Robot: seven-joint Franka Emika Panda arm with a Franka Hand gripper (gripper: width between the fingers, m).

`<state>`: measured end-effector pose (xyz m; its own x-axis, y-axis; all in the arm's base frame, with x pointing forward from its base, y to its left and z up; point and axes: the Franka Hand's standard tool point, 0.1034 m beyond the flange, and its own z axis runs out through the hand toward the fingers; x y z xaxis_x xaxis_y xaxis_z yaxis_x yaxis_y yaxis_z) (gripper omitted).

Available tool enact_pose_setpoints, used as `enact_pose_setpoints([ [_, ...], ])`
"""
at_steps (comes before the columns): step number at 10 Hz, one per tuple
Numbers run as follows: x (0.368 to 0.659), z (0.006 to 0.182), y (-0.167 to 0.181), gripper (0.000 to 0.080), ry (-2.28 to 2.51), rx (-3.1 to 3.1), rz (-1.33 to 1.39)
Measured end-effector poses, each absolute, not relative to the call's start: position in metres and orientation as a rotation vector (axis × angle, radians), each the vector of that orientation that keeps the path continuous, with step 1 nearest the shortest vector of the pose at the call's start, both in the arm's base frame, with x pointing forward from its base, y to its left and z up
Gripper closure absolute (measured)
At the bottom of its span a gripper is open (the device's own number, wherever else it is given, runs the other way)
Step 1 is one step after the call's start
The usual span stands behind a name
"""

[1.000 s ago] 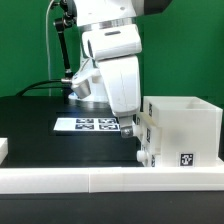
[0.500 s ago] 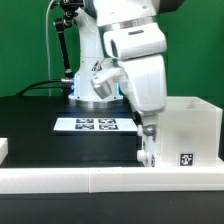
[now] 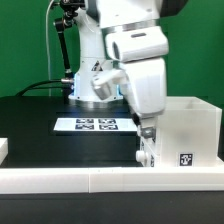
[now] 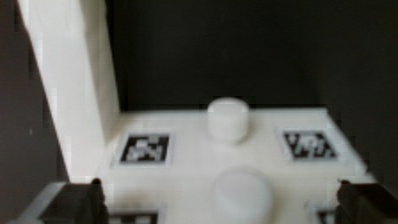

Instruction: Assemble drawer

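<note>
The white drawer casing stands at the exterior view's right. My gripper hangs at its left face, where small white tray parts stick out. In the wrist view a white tray surface carries two black-and-white tags and a rounded knob. A second knob lies close under my gripper. The low white border rail runs beside it. My dark fingers stand wide apart at either side of the white part, open. Whether they touch it I cannot tell.
The marker board lies on the black table behind my gripper. A long low white border rail runs along the front. A small white piece sits at the exterior view's far left. The robot's base stands behind.
The arm has moved toward the exterior view's right, up to the casing's left face. In the last half second it has barely moved.
</note>
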<state>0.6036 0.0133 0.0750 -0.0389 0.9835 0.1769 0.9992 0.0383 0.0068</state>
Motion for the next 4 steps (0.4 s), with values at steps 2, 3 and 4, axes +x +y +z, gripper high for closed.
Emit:
enact_pose_setpoints([
  [2,0.603,0.08,-0.02,0.0151,-2.238,-2.039,-0.198],
  [3,0.601,0.09,-0.044,0.0151,-2.237,-2.07,-0.2],
  [4,0.598,0.096,-0.051,0.0151,-2.237,-2.096,-0.21],
])
